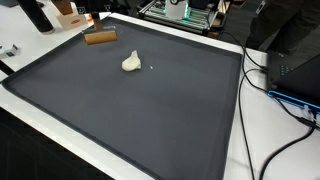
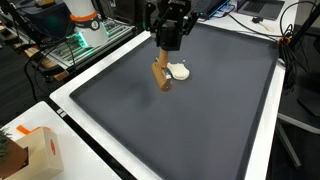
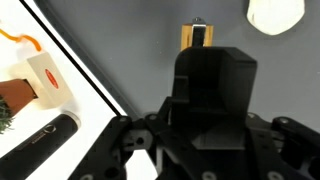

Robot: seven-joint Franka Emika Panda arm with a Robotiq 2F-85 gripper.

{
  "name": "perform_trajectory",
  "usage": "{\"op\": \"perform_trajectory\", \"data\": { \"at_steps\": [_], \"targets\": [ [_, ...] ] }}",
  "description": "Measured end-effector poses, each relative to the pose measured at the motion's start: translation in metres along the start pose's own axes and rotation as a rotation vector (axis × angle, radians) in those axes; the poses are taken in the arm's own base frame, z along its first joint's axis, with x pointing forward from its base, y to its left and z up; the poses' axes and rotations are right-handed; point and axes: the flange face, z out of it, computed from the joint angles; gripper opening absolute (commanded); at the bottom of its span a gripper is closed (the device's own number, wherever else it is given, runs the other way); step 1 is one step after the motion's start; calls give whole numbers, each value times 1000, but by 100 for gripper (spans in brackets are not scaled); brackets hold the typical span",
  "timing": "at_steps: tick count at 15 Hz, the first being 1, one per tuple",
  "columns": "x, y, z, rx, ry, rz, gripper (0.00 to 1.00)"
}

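Note:
A short brown wooden block (image 1: pixel 100 37) is held above the dark mat (image 1: pixel 150 110) near its far edge. A small white lump (image 1: pixel 131 62) rests a little way from it. The block (image 2: pixel 160 75) and the lump (image 2: pixel 178 71) also show close together in an exterior view. My gripper (image 2: pixel 168 47) holds the block by its handle. Its fingers look closed together, with the handle between them. In the wrist view the dark gripper (image 3: pixel 213 52) fills the lower middle. The block (image 3: pixel 196 35) is just beyond its tips, and the white lump (image 3: pixel 275 12) sits at the top right.
A white table rim (image 2: pixel 90 95) borders the mat. Off the mat stand a cardboard box with orange print (image 2: pixel 40 150), also seen in the wrist view (image 3: pixel 45 80), and a black cylinder (image 3: pixel 40 140). Cables (image 1: pixel 270 80) trail along one side. Electronics (image 2: pixel 85 40) stand at another.

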Motion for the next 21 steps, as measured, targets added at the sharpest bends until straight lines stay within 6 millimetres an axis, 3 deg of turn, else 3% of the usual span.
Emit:
{"op": "perform_trajectory", "data": {
  "at_steps": [4,10,21],
  "targets": [
    [-12,-8,11,-113,-6,88,24],
    [-27,-15,19,-188,-57,87,24],
    [-29,-28,33,-220,-80,74,24]
  ]
}}
